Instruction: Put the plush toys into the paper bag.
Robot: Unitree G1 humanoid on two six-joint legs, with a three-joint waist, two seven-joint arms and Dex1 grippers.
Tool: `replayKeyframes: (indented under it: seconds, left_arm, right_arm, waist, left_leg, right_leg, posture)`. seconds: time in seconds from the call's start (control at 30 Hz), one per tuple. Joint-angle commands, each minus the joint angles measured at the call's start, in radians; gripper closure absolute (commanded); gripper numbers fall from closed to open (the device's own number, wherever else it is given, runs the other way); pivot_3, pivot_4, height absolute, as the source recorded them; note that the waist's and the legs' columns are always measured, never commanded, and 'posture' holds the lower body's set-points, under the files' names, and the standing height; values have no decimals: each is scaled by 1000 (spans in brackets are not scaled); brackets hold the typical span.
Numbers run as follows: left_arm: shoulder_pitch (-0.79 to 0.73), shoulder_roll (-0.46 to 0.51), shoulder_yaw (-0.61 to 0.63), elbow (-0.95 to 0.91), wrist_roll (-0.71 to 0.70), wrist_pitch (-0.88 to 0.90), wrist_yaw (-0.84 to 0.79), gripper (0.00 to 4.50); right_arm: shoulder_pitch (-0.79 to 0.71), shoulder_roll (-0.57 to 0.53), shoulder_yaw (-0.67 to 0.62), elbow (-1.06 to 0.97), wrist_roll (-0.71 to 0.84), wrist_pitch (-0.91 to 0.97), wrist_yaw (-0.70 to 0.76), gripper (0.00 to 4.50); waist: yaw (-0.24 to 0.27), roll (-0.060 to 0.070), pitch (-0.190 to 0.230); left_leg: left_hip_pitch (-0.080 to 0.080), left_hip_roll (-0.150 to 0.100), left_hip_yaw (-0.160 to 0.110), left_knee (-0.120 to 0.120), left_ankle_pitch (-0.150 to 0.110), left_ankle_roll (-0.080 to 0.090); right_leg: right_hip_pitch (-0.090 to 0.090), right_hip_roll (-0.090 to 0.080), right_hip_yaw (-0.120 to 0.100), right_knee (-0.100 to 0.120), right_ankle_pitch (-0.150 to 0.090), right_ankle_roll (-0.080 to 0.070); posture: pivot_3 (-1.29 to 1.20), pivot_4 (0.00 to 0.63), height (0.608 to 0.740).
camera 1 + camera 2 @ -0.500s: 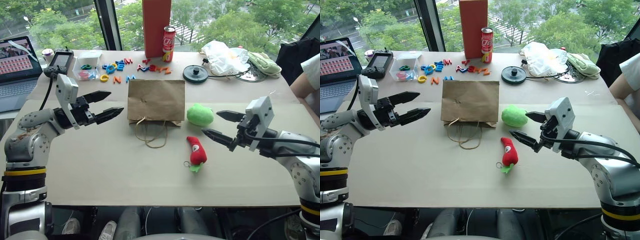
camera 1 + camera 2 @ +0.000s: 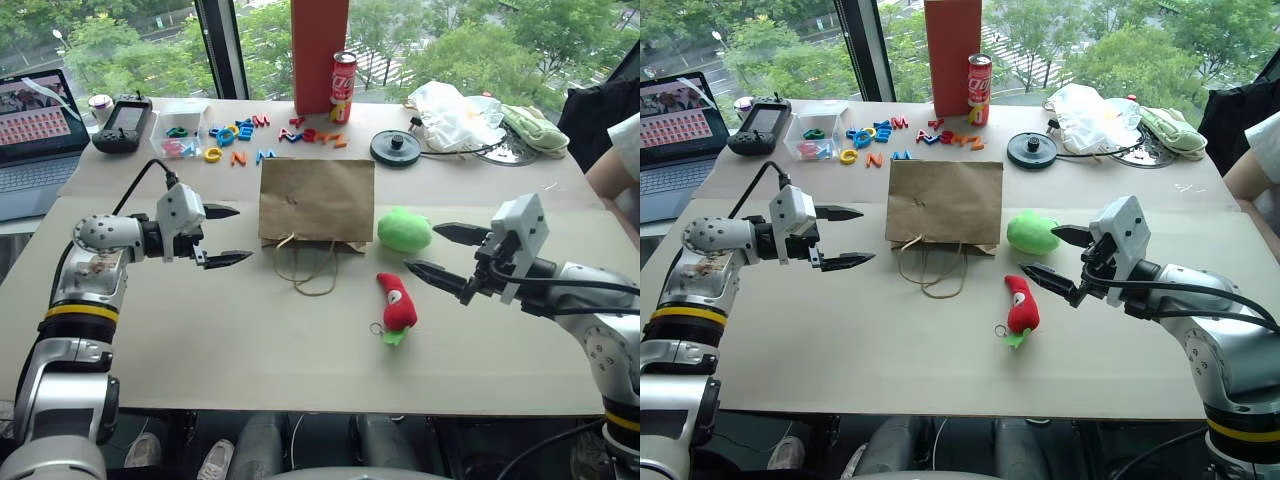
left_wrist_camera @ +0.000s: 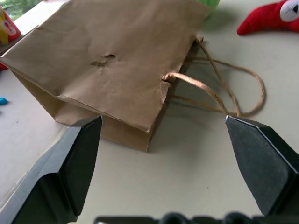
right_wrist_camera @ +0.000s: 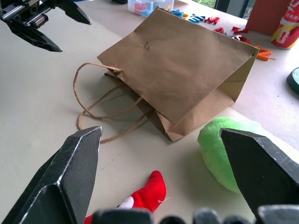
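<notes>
The green toy (image 2: pixel 404 229) lies on the table (image 2: pixel 200 340) just beside the right edge of the flat-lying bag (image 2: pixel 316 201), and the red toy (image 2: pixel 395 303) lies nearer the robot, close below the green one. The bag's twine handles (image 2: pixel 309 270) trail toward the robot. The left gripper (image 2: pixel 224 236) hovers spread and empty left of the bag; the right gripper (image 2: pixel 437 250) hovers spread and empty just right of the toys.
</notes>
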Motion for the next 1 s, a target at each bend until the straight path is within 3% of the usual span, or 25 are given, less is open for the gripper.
replayKeyframes:
  seconds: [0.03,0.23,0.47,0.53,0.67,0.9,0.93,1.0]
  left_arm:
    - [-114,-74,-81,200,166,-352,74,0]
    - [-188,-193,-145,353,282,-617,198,0]
    - [-223,-223,-139,436,289,-679,218,0]
    - [-227,-220,-138,445,287,-683,210,257]
    - [-223,-214,-143,450,294,-689,203,1509]
    - [-221,-218,-147,448,309,-699,228,4098]
    - [-221,-219,-148,448,311,-699,232,4311]
    - [-221,-218,-149,449,314,-699,239,4311]
  right_arm:
    - [8,-9,-24,-60,6,-6,-19,27]
    - [36,4,-34,-109,18,11,-65,27]
    - [45,16,-30,-135,29,19,-100,27]
    - [44,18,-27,-138,31,20,-106,2]
    - [44,21,-23,-138,31,17,-112,0]
    - [38,17,-14,-130,34,11,-120,0]
    - [37,17,-13,-129,33,10,-120,0]
    - [35,16,-9,-127,30,8,-120,0]
  waist:
    - [9,0,0]
    - [11,0,0]
    - [4,0,0]
    - [5,0,0]
    - [6,0,0]
    - [7,0,0]
    - [7,0,0]
    - [7,0,0]
  left_leg:
    - [0,0,0,0,0,1]
    - [-2,-1,-1,1,-2,3]
    - [-1,0,-2,2,-2,3]
    - [-1,0,-2,2,-1,3]
    - [-2,-1,-3,2,-1,3]
    - [-2,-1,-3,2,-1,3]
    - [-2,-1,-3,2,-1,3]
    - [-2,-1,-3,2,-1,3]
  right_leg:
    - [0,0,0,0,0,0]
    - [0,-1,-1,-1,0,1]
    - [0,0,-1,0,0,1]
    - [0,0,-1,0,0,1]
    - [0,0,-2,0,0,1]
    - [0,0,-2,0,0,1]
    - [0,0,-2,0,0,1]
    - [0,0,-2,0,0,1]
  posture:
    - [0,150,739]
    - [0,150,739]
    - [0,150,739]
    - [0,150,739]
    - [0,150,739]
    - [0,150,739]
    - [0,150,739]
    - [0,150,739]
